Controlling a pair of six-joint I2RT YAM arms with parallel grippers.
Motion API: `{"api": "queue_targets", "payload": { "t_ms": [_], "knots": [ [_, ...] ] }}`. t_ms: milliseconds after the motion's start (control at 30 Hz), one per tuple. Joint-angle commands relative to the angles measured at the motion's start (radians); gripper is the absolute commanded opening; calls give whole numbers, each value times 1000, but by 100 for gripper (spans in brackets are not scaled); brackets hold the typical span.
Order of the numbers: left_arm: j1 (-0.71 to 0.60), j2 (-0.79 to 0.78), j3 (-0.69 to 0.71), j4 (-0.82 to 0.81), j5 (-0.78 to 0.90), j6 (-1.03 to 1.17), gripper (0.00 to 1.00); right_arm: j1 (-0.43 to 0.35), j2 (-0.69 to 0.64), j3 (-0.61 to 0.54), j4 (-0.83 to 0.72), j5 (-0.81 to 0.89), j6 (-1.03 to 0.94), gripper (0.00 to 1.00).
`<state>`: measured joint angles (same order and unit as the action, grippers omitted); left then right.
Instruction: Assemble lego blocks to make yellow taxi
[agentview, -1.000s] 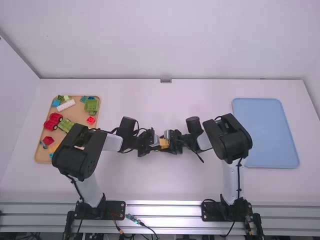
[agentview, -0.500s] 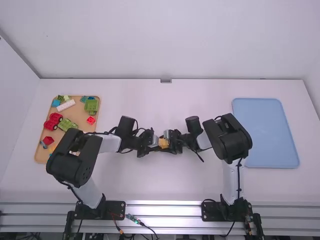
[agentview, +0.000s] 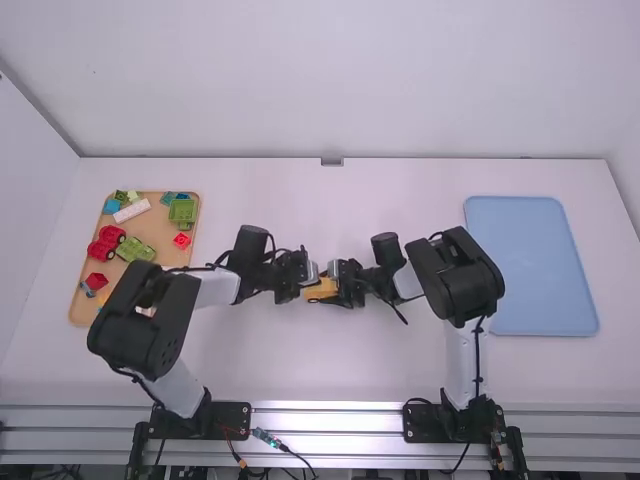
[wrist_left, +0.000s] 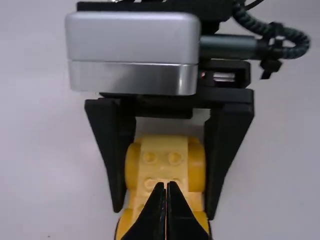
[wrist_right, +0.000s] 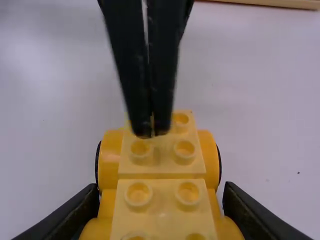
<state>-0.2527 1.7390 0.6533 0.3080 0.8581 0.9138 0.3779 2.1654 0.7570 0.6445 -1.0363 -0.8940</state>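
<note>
In the high view my left gripper (agentview: 311, 289) and my right gripper (agentview: 343, 286) face each other above the middle of the table, by a yellow wheeled block (agentview: 322, 289). The left wrist view has my left gripper (wrist_left: 167, 186), fingers together and empty, over the studded yellow block (wrist_left: 163, 156) with rounded wheels. My right gripper (wrist_right: 161, 202) is shut on the block's two sides in the right wrist view. There, the left gripper's joined tips overlap the far end of the yellow block (wrist_right: 162, 170), whose studded top has a seam across it.
A wooden tray (agentview: 84, 314) at the left holds a red car (agentview: 105, 243), green blocks (agentview: 182, 211), a pale pink brick (agentview: 132, 211), a small red brick (agentview: 182, 240) and other pieces. At the right lies a blue tray (agentview: 530, 266).
My left arm has drawn back slightly to the left and its wrist has shifted a little up the picture, uncovering more of the yellow block. My right arm has stayed still.
</note>
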Motion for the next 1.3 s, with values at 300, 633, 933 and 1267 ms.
{"api": "queue_targets", "payload": {
  "t_ms": [300, 633, 933, 1267],
  "knots": [
    [71, 128, 70, -56, 65, -5, 2, 2, 11, -12, 5, -17, 3, 39],
    [29, 223, 77, -93, 101, 50, 2, 0, 11, -5, 2, -11, 7, 38],
    [36, 227, 19, -2, 96, 9, 2, -19, 11, -5, -7, -16, 7, 36],
    [47, 225, 69, 95, 100, -131, 2, -26, 33, 21, -75, -42, -55, 31]
  ]
}}
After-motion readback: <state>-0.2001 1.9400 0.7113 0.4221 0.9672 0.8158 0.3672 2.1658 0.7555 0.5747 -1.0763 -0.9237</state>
